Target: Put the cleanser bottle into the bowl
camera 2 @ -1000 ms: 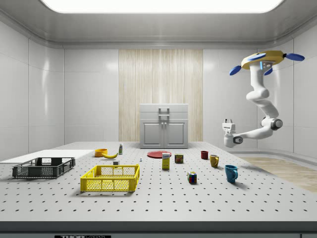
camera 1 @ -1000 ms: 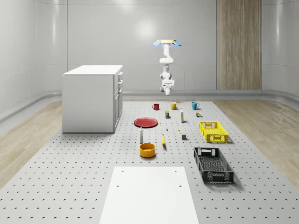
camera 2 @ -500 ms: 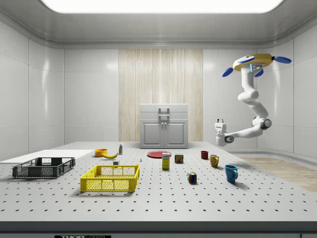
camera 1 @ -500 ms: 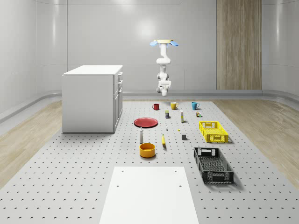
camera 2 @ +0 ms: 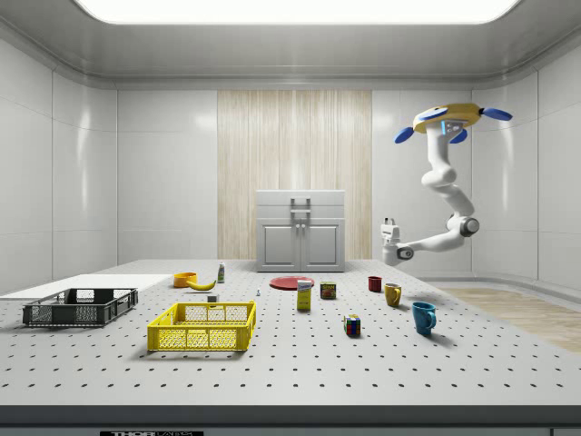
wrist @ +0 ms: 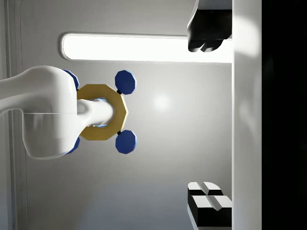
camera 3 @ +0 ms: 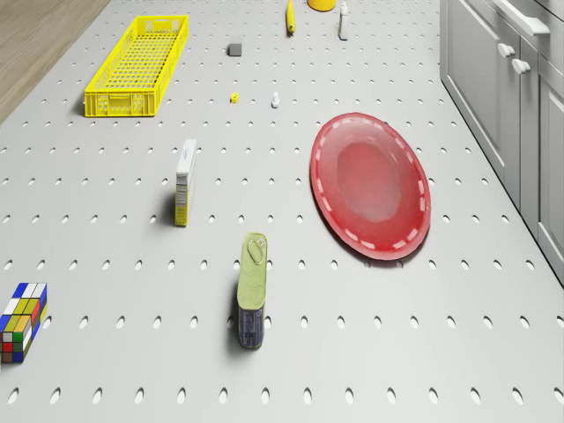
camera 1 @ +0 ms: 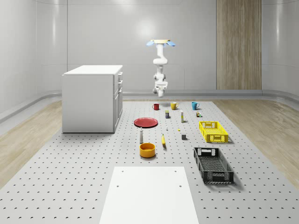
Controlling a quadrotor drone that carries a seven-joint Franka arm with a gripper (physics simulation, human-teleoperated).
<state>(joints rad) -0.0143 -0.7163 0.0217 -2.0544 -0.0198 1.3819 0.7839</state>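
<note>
Cleanser bottle (camera 1: 141, 136) upright behind bowl (camera 1: 147, 150); drone (camera 1: 160, 43) hovering beyond, fingers (wrist: 206, 28) wide, empty.

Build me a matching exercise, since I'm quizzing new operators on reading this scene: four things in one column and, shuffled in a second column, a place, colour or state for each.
Things
1. cleanser bottle
2. bowl
3. drone
4. gripper

Places, colours, states
A. hovers high near the table's far end
B. orange, standing apart from the bottle
C. open, aimed up at the ceiling, in the air above the mugs' end
D. upright on the table between the bowl and the red plate

Pairs: 1-D, 2-B, 3-A, 4-C
</note>
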